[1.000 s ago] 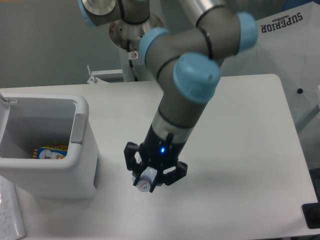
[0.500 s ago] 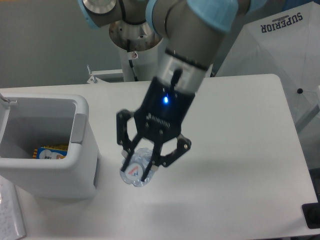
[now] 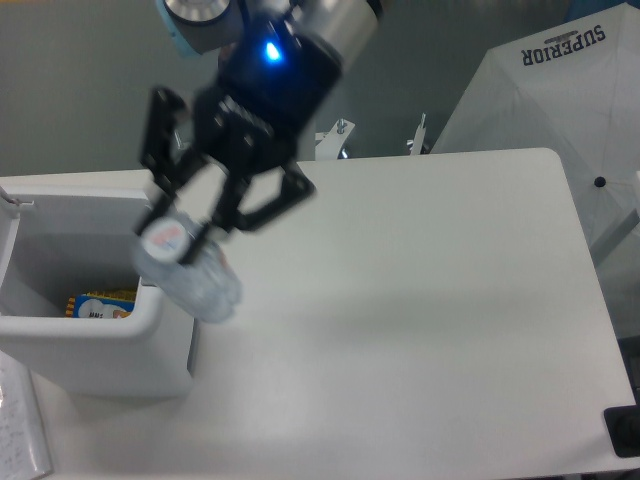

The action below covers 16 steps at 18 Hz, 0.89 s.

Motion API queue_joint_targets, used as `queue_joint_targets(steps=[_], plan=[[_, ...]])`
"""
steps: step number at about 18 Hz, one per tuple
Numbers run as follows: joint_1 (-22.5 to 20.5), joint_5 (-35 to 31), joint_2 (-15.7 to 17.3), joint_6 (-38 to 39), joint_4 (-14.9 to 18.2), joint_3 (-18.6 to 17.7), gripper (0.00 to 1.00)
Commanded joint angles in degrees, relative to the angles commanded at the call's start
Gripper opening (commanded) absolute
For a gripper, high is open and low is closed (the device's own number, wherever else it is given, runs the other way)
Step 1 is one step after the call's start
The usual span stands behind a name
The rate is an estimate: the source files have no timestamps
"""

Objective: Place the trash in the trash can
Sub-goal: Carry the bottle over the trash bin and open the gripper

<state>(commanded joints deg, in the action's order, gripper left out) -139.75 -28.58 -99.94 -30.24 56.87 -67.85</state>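
My gripper (image 3: 190, 225) is shut on the crushed clear plastic bottle (image 3: 190, 275), whose blue-and-red label shows near the fingers. It holds the bottle in the air, above the right rim of the light-grey trash can (image 3: 100, 330) at the left. The image is motion-blurred. Inside the can lies a yellow-and-blue packet (image 3: 100, 303). The crumpled wrapper with green marks is out of view.
The white table (image 3: 420, 300) stretches to the right of the can. A white cloth with "SUPERIOR" lettering (image 3: 560, 90) stands at the back right. A white sheet (image 3: 20, 430) lies at the front left corner. A dark object (image 3: 624, 432) sits at the front right edge.
The gripper has risen from the table with the bottle and swung left and up, from the table's middle to over the can's right rim.
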Motion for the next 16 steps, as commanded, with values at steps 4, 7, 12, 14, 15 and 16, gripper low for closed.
queue_joint_targets(steps=[4,7,12,14,15,16], plan=[[2.5,1.4,1.9,0.0,0.0,-1.6,0.00],[4.0,1.8,3.7,-0.4,-0.1,-4.8,0.00],[6.1,1.9,4.4,-0.5,-3.4,-8.5,0.00],[6.5,1.8,4.3,-0.5,-4.6,-9.4,0.00],[6.8,1.8,4.3,-0.5,-5.0,-9.7,0.00],[6.9,1.8,4.2,-0.5,-5.1,-9.8,0.00]])
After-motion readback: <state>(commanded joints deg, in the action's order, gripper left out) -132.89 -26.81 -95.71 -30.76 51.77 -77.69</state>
